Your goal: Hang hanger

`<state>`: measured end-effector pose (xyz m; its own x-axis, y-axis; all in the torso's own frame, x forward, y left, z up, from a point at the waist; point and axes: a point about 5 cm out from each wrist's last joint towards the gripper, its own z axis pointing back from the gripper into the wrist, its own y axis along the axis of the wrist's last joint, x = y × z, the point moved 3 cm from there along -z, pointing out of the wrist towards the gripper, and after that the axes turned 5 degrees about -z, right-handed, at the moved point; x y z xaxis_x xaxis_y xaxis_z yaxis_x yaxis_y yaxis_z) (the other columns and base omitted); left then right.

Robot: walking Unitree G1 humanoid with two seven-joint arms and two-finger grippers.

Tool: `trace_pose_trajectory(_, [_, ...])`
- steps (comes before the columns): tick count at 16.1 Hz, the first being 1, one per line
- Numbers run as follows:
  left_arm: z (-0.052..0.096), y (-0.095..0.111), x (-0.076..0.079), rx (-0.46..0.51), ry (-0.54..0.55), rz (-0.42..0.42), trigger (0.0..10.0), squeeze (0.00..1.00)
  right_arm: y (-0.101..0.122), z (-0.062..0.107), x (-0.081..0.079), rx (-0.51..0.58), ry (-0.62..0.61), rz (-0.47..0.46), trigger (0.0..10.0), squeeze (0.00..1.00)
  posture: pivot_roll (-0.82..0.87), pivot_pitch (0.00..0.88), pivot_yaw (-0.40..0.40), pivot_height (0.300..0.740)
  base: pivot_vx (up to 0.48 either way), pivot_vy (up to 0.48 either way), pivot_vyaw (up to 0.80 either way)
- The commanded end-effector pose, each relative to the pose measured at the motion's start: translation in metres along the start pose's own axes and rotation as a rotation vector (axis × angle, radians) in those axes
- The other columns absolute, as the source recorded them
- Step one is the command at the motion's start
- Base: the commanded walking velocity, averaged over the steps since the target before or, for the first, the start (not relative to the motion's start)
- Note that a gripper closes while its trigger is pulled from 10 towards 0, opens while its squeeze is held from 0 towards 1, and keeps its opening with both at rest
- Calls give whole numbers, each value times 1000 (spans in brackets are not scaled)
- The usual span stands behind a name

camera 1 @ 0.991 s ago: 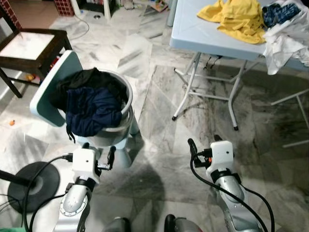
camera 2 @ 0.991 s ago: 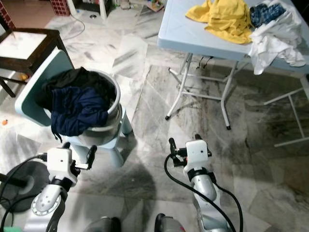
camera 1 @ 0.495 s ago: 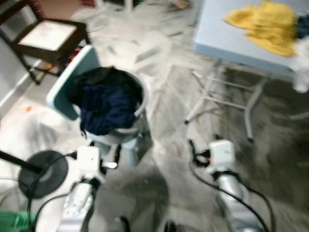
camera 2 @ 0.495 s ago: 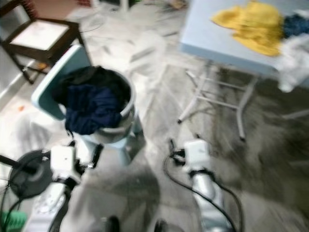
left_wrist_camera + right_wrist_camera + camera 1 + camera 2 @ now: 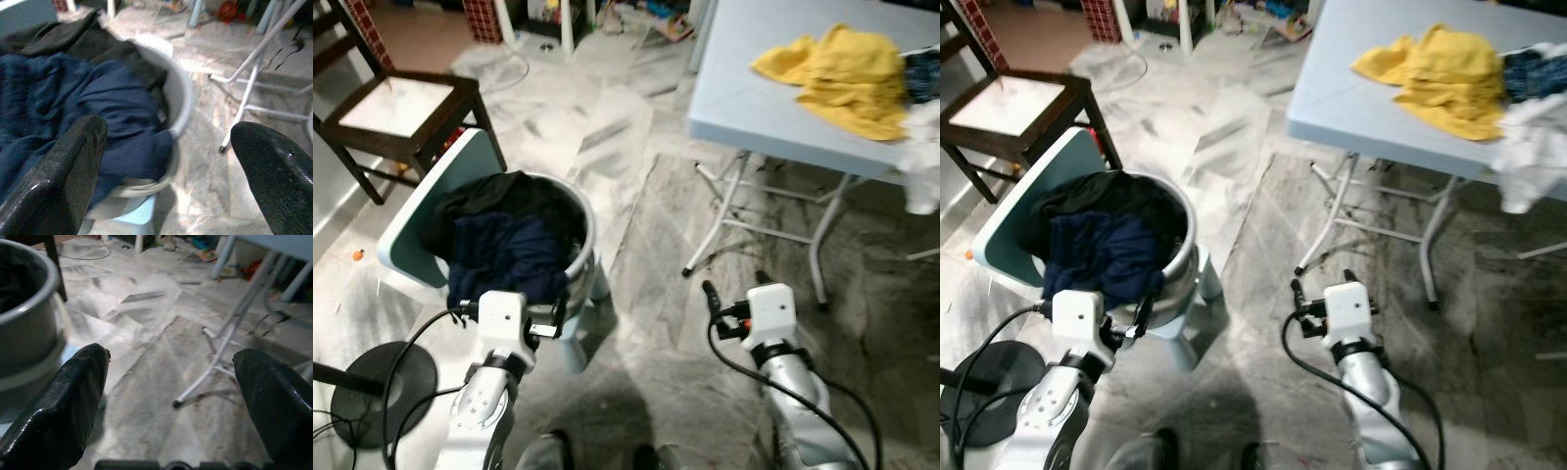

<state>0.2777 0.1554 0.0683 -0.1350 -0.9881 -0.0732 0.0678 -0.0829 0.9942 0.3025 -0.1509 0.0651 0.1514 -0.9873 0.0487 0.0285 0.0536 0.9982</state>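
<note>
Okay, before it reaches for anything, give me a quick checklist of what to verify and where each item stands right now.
1. Left gripper open with nothing between the fingers: ok.
2. Right gripper open and holding nothing: ok.
3. Hanger located: not ok; none can be made out on the folding table, in the grey tub or on the floor.
4. Tub contents: dark blue clothes heaped to the rim and hanging over it, right in front of the left gripper: ok for a grab.
5. Tub seated steadily on the small light blue chair: cannot tell.
6. Clothes on the table, yellow garment among them, well ahead of the right gripper: not ok for reaching yet.
</note>
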Motion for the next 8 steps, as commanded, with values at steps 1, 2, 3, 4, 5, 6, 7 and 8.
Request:
trace_pose_trajectory(1, [4,-4,-5,-24,11,2,10000,0,-3,1,-3,-10,13,3,10000,0,8,212,-57,740,0,435,0])
trace_pose_trajectory(2, [4,-6,-5,-31,12,2,10000,0,-4,1,-4,-12,16,8,10000,0,8,212,-57,740,0,439,800])
trace_pose_trajectory(3, [4,-6,-5,-33,13,2,10000,0,-4,1,-4,-12,16,7,10000,0,9,213,-57,740,0,439,800])
trace_pose_trajectory(4, [4,-7,-5,-36,12,3,10000,0,-4,1,-5,-12,17,5,10000,0,9,213,-57,740,0,442,800])
trace_pose_trajectory(5, [4,-11,-5,-51,14,3,10000,0,-4,1,-5,-14,19,4,10000,0,9,213,-59,740,0,352,0])
trace_pose_trajectory(6, [4,-12,-6,-53,18,7,10000,0,-4,1,-5,-14,19,4,10000,0,9,213,-59,740,0,315,0])
trace_pose_trajectory(7, [4,-13,-8,-62,33,-8,10000,0,-5,1,-5,-16,19,2,10000,0,11,213,-61,740,0,0,0])
trace_pose_trajectory(8, [4,-15,-8,-69,35,-13,10000,0,-5,1,-5,-17,20,3,10000,0,10,212,-60,740,0,0,0])
